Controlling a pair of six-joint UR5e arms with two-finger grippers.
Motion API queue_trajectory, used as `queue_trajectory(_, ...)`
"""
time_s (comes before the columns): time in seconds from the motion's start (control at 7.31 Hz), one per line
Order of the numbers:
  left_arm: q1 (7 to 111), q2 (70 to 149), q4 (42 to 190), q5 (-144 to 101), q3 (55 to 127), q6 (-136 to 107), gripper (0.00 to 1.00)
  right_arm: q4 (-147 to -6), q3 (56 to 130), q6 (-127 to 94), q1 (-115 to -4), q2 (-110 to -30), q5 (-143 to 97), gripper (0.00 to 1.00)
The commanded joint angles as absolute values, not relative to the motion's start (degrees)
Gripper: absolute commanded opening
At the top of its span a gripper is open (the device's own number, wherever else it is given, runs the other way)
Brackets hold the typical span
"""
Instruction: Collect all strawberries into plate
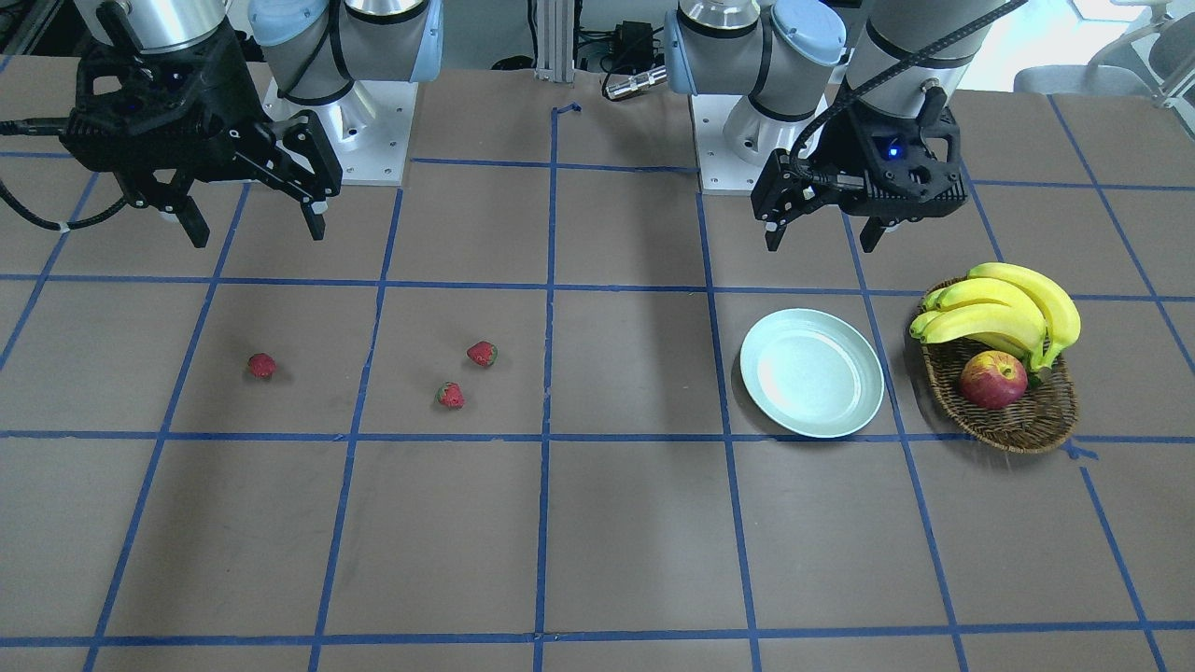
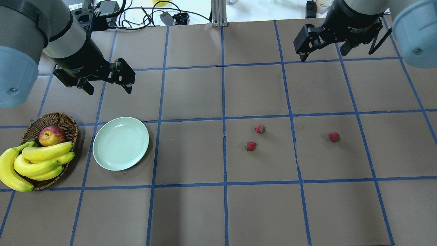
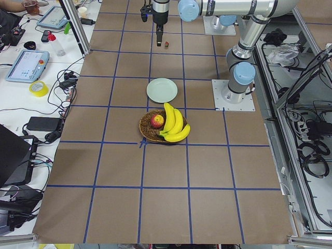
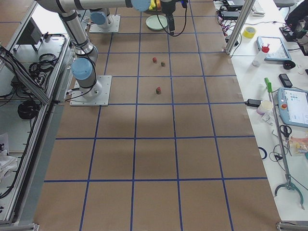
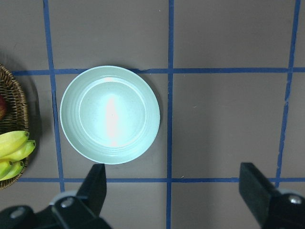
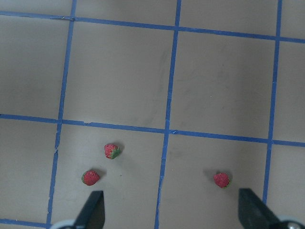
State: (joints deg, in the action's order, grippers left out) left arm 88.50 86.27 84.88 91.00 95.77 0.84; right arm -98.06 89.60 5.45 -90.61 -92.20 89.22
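Both hands hang released over the brown, paper-covered counter [image 2: 191,212], fingers spread wide and grasping nothing. The left hand [image 2: 110,89] hovers above bare counter near the round, shallow, pale mint-green glossy plate [image 2: 121,143], which shows whole and empty between its black fingers [image 5: 95,183] in the left wrist view. The right hand [image 2: 322,54] hovers towards the counter's right edge, well apart from the fruit below it. All three tiny red strawberries with green leafy caps lie on the counter, none on the plate. One strawberry [image 2: 259,128] and a second [image 2: 251,146] sit near each other without touching, just right of the counter's middle. The third [image 2: 334,137] lies alone, nearer the right edge. On the plate's other side, closer to the counter's left edge, stands a brown oval wicker basket [image 2: 51,118]. It holds a red-yellow apple [image 2: 52,135] and a bunch of yellow bananas [image 2: 41,159] that overhangs its rim. Blue tape lines [image 2: 223,102] mark the counter into squares.
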Motion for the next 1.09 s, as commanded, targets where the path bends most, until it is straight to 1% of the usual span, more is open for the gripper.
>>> queue_trajectory(0.0,88.4,86.2,84.8,91.4,96.1,0.9,1.00,-98.3,89.8,5.3,-90.6,-92.1,89.5,1.00)
queue_trajectory(0.27,88.3,86.2,85.2,91.4,95.5,0.9,1.00,-98.3,89.8,5.4,-90.6,-92.2,89.1,1.00)
queue_trajectory(0.96,88.3,86.9,83.0,93.8,97.1,1.0,1.00,-97.5,89.5,5.7,-90.3,-91.9,89.9,1.00)
